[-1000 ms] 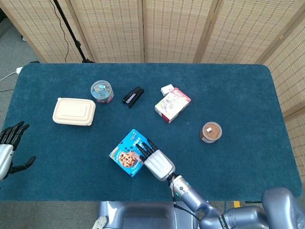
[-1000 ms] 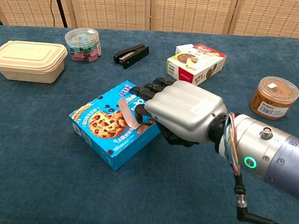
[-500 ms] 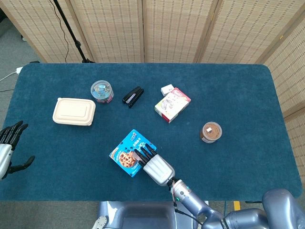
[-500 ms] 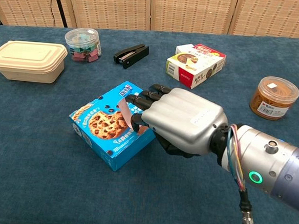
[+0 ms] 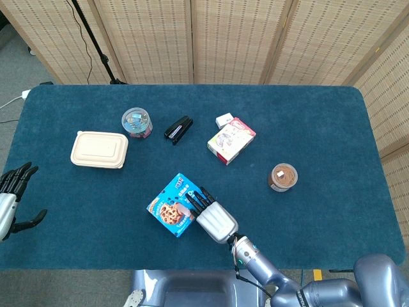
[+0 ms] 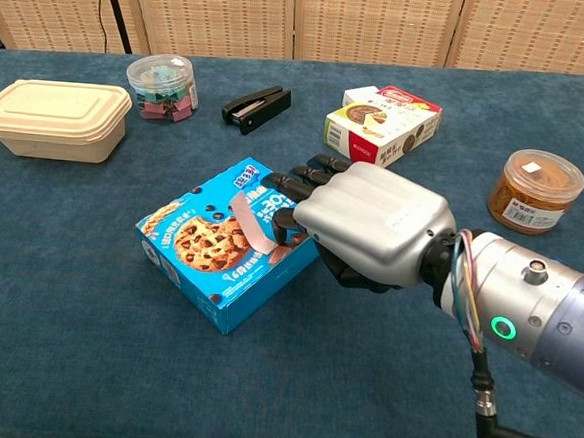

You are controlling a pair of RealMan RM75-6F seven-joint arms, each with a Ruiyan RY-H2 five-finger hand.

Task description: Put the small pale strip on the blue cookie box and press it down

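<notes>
Head view, looking down on a dark blue felt-covered table (image 5: 319,128). A flat blue cardboard cookie box (image 5: 167,206), printed with chocolate-chip cookies, lies near the front edge, turned diagonally. The robot's silver right hand (image 5: 214,217), with black fingers, reaches in from the lower right, so the box lies up and to the left of the palm. Its fingertips overlap the box's right corner. The small pale strip is only a faint pinkish fleck at the fingertips here, too small to read. The black left hand (image 5: 14,192) sits at the far left table edge, well apart from the box, fingers spread and holding nothing. The right hand is clearly the nearer one.

Chest view, from the front and low. The small pale pinkish strip (image 6: 249,222) lies on top of the blue box, its long axis running from the far side of the lid toward the near right, slightly curved. The right hand's fingers (image 6: 310,180) extend leftward over the box's right side, and a lower digit meets the strip's near right end. Whether the strip is pinched or simply pressed flat is hidden beneath the hand. Any remaining pressing would be downward and slightly left. The left hand does not appear here.
</notes>
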